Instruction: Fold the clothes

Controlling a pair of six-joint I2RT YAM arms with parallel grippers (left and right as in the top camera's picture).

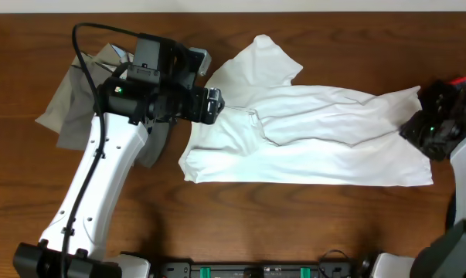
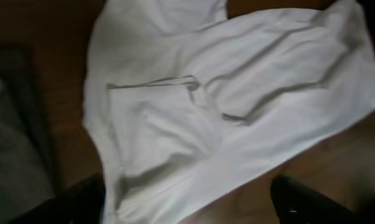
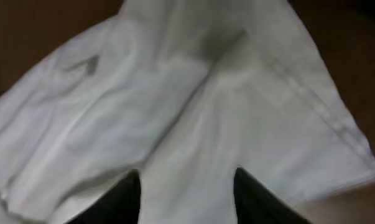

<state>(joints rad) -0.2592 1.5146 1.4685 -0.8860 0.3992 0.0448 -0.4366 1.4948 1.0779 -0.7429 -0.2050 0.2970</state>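
Observation:
A large white T-shirt [image 1: 310,135] lies spread and creased across the middle of the table, one sleeve pointing to the back. My left gripper [image 1: 215,104] hovers over its left end. In the left wrist view the left gripper [image 2: 187,208] is open, its dark fingers [image 2: 302,202] wide apart, with the shirt [image 2: 206,106] below them. My right gripper [image 1: 416,130] is at the shirt's right end. In the right wrist view the right gripper [image 3: 187,199] has its fingers [image 3: 122,199] partly apart, with white cloth [image 3: 193,124] lying between them.
Grey-khaki trousers [image 1: 66,104] lie crumpled at the back left, partly under the left arm, and show as a grey mass [image 2: 10,143] in the left wrist view. Brown table top [image 1: 294,224] runs along the front. The right arm's base [image 1: 464,201] stands at the front edge, right of the middle.

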